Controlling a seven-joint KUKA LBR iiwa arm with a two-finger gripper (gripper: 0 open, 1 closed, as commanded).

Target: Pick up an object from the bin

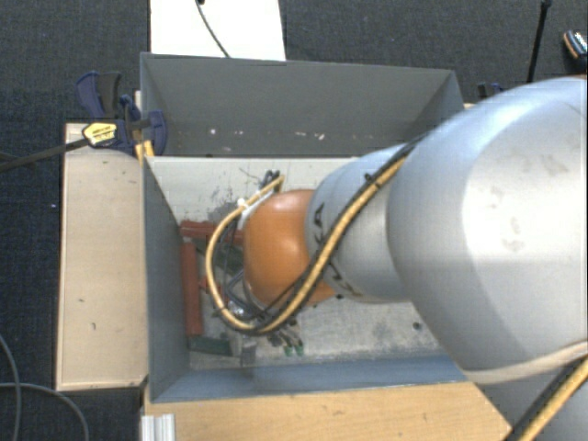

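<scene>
A dark part of my gripper [236, 290] shows at the left of the orange wrist cover, low over the bin's left half. Just left of it lies a long red-brown bar [191, 288] along the bin's left wall, with a short red-brown arm across its far end. A dark green thing [211, 344] lies in the near left corner, below and left of the gripper. Small green bits [292, 347] lie by the near wall, under the cover's lower edge. Whatever is directly under the gripper is hidden.
The arm and its orange cover, with looped cables, reach in from the right and hide the middle and right of the bin. The bin's walls stand close on the left and near side.
</scene>
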